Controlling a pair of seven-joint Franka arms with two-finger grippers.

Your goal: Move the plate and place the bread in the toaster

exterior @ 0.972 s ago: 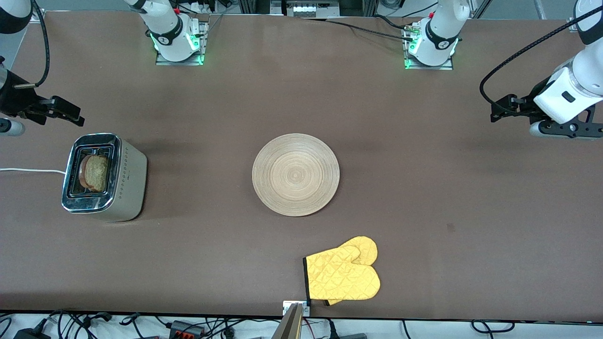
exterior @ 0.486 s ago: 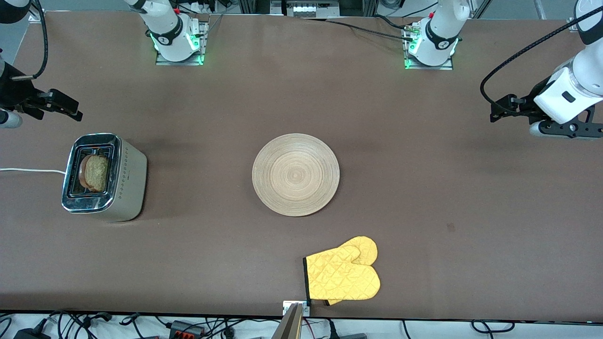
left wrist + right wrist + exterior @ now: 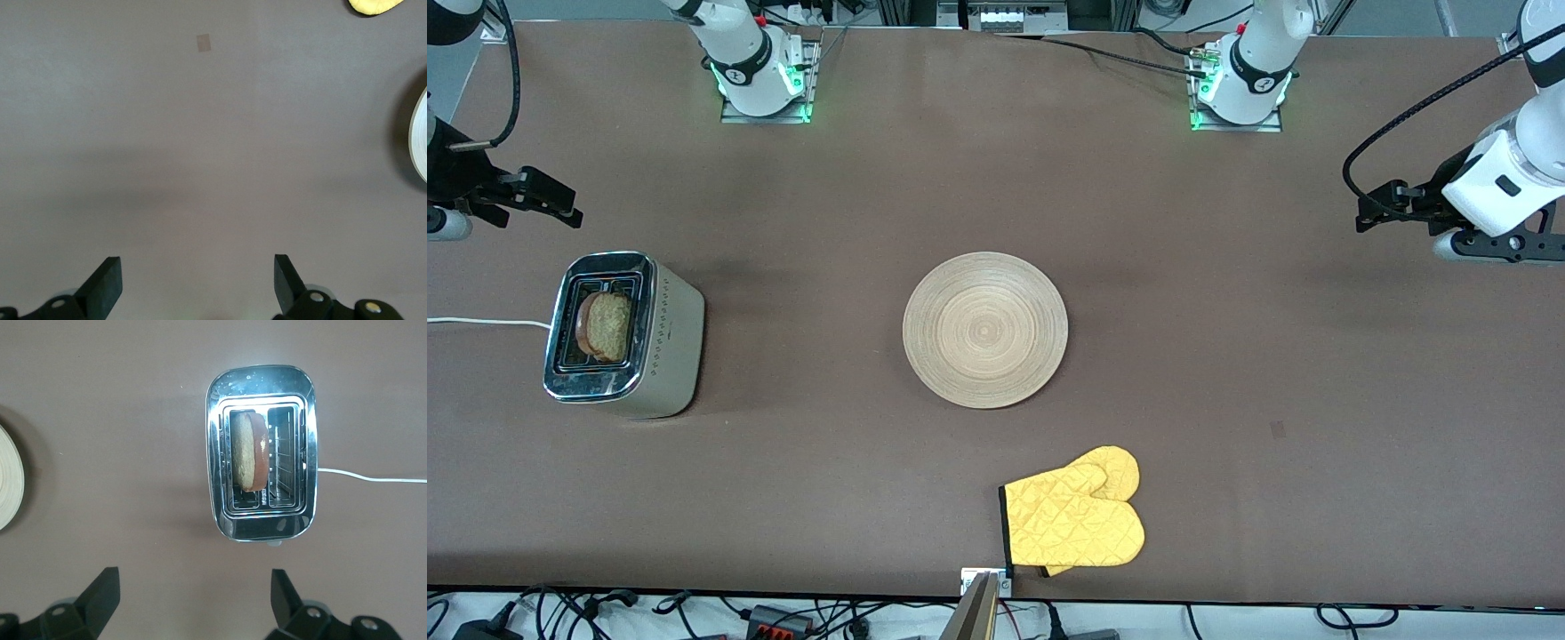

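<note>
The round wooden plate [image 3: 984, 330] lies bare in the middle of the table; its rim shows in the left wrist view [image 3: 420, 143] and the right wrist view [image 3: 10, 480]. The chrome-topped toaster [image 3: 627, 333] [image 3: 261, 453] stands toward the right arm's end. The bread [image 3: 607, 326] [image 3: 250, 450] stands upright in one slot, its top sticking out. My right gripper [image 3: 560, 209] [image 3: 193, 593] hangs open over bare table beside the toaster, holding nothing. My left gripper [image 3: 1374, 209] [image 3: 197, 280] hangs open and empty over bare table at the left arm's end.
A yellow quilted oven mitt [image 3: 1074, 520] [image 3: 373, 5] lies near the table's front edge, nearer to the camera than the plate. The toaster's white cord [image 3: 480, 322] [image 3: 373, 478] runs off the right arm's end of the table.
Both grippers have hardly moved, still open. Plate, toaster and bread have not moved.
</note>
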